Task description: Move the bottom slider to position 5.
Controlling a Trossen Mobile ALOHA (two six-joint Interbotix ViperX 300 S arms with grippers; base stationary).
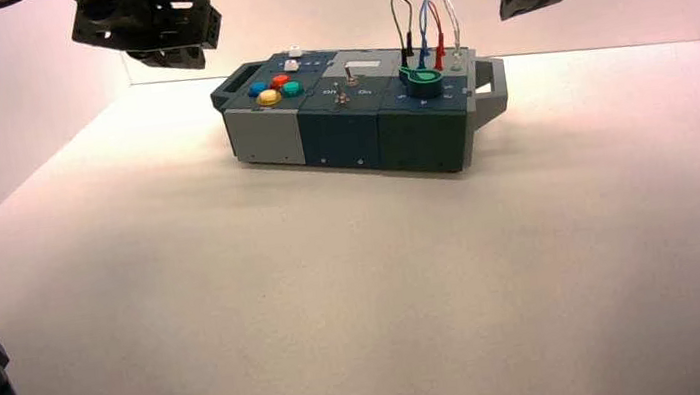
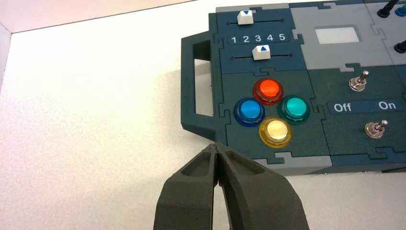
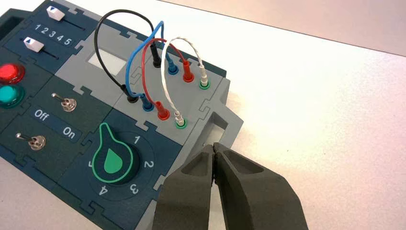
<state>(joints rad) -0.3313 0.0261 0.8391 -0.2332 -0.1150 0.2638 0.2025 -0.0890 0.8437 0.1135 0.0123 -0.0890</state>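
Because the bottom slider (image 2: 261, 52) is a tiny knob near 3, by the box's (image 2: 316, 168) left end, it probably slides lightly — best pinched low by the left gripper (image 2: 216, 146), its fingers together above the box's near-left corner.

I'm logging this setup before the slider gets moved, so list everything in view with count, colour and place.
Box: one, blue and grey, on the table
Sliders: two, white, left end
Push buttons: four, red, blue, green, yellow, left end
Toggle switches: two, silver, middle
Window: one, white, middle
Knob: one, green and black, right end
Wires: four, black, blue, red, white, right end
Table: one, pale, beneath
Left gripper: one, black, above box's left end
Right gripper: one, black, beyond right end
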